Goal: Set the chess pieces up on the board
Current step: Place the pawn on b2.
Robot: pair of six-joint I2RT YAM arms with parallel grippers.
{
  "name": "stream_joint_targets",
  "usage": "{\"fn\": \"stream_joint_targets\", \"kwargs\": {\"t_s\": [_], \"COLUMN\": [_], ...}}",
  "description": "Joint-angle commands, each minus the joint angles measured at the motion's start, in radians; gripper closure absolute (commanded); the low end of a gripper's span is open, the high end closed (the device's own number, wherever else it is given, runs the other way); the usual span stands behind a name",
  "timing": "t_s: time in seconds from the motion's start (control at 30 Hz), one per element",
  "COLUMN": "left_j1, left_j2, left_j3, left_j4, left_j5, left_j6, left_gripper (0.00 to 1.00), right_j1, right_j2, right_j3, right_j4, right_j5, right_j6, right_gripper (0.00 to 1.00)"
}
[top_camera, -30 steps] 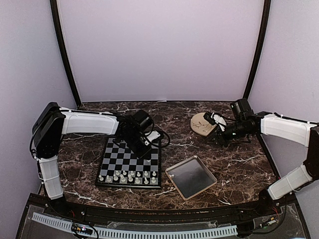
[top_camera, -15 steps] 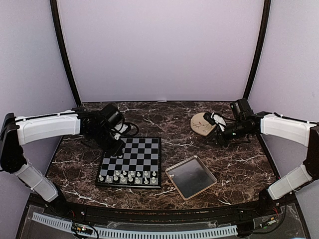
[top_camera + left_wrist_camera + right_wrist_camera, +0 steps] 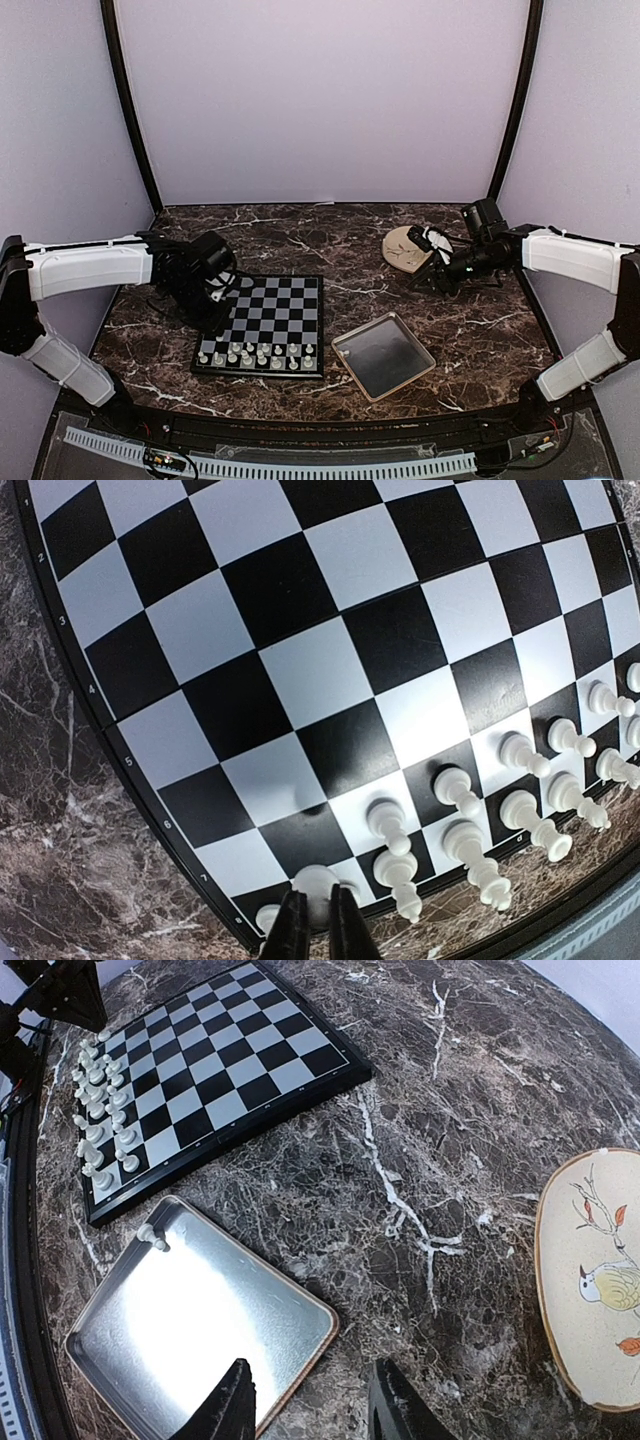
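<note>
Left tool (image 3: 318, 905): closed on one white piece (image 3: 317, 878) at the board's (image 3: 270, 305) near-left corner. The piece's base shows just beyond the tips. I read its long axis as upright, in line with the fingers, but I cannot tell whether its base touches a square.

The other pieces (image 3: 262, 354) stand in two rows along the board's near edge. The closest neighbour (image 3: 395, 880) is just beside the tool, toward the board's middle. Another small one (image 3: 268, 917) sits at the very corner. It is crowded on both sides, so any move there likely wants to run straight along the axis.

Right tool (image 3: 315, 1410): part open and empty, over the tabletop (image 3: 450, 1110) well right of the board.

Stray piece (image 3: 150, 1234): in the tray (image 3: 200, 1340), at the corner nearest the board. Neither arm is clearly nearer.

Plate (image 3: 590, 1280): farther right of the board, out of the way.
</note>
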State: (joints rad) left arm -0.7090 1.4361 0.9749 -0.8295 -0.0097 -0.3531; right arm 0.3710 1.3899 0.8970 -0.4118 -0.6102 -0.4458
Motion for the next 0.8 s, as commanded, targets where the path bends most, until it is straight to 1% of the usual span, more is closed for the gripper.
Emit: {"fn": "stream_joint_targets", "kwargs": {"t_s": [0.0,0.17,0.43,0.63,0.7,0.77], "left_j1": [0.003,0.003,0.003,0.004,0.004,0.003], "left_j2": [0.014,0.039,0.091,0.102,0.102,0.101], "left_j3": [-0.014,-0.022,-0.027,-0.026,-0.024,-0.02], "left_j4": [-0.007,0.013,0.019,0.018,0.013,0.004], "left_j5": [0.021,0.046,0.034,0.035,0.033,0.028], "left_j6": [-0.009,0.001,-0.009,-0.007,-0.008,-0.01], "left_gripper": [0.93,0.93,0.92,0.92,0.89,0.83], "right_j1": [-0.006,-0.005,-0.006,-0.006,-0.006,-0.006], "right_j2": [0.004,0.004,0.012,0.02,0.023,0.023], "right_j3": [0.002,0.002,0.003,0.003,0.003,0.005], "right_j4": [0.019,0.018,0.017,0.015,0.015,0.013], "right_j5": [-0.02,-0.018,-0.023,-0.028,-0.029,-0.031], "right_j6": [-0.011,-0.015,-0.02,-0.022,-0.023,-0.023], "right_gripper": [0.6,0.61,0.61,0.61,0.61,0.61]}}
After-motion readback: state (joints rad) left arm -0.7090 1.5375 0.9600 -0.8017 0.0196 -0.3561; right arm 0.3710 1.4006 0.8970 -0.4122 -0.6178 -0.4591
